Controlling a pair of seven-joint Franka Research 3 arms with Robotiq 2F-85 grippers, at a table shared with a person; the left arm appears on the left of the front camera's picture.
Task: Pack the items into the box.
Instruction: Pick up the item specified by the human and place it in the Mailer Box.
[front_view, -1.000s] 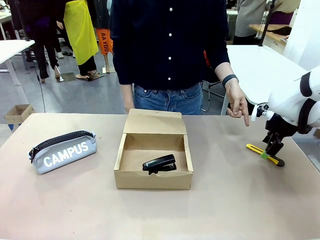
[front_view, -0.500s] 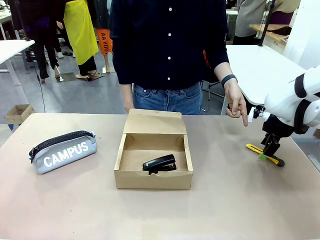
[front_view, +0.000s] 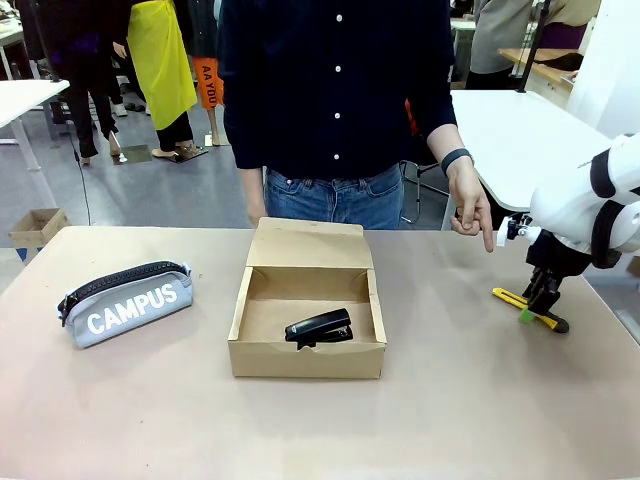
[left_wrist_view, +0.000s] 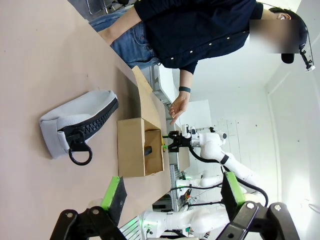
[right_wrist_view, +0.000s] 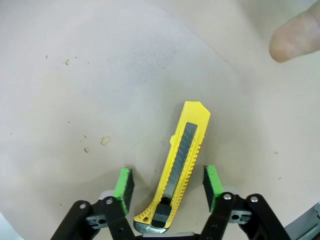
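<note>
Brown cardboard marks the middle of the front view: the box (front_view: 305, 362) sits on the table (front_view: 450, 400) with its lid flap (front_view: 308, 243) standing up at the far side. The black stapler (front_view: 320, 327) lies inside it, near the front wall. Well to the left rests the grey pouch (front_view: 127, 303) printed "CAMPUS". At the far right the yellow utility knife (front_view: 530, 309) lies flat on the table, well apart from the box, its black end nearest the table's right edge. The right gripper (front_view: 540, 300) is low over the knife, fingers pointing down. Just beyond it the person's hand (front_view: 472, 212) hangs with the index finger stretched downward and the other fingers curled.

In the left wrist view the scene is turned sideways. The left gripper (left_wrist_view: 172, 192) has its two green pads (left_wrist_view: 114, 192) spread wide with nothing between them, well above the table. Past them lie the pouch with its zip pull, then the box with the stapler dark inside it, and the right arm farther off.

In the right wrist view the knife lies lengthwise between the right gripper's fingers, its black end toward the gripper's base and its yellow tip pointing away. The jaws are spread, one pad on each side of the knife, with a strip of table visible between each pad and the handle. A blurred fingertip (right_wrist_view: 295, 40) of the person shows at the top right corner.
</note>
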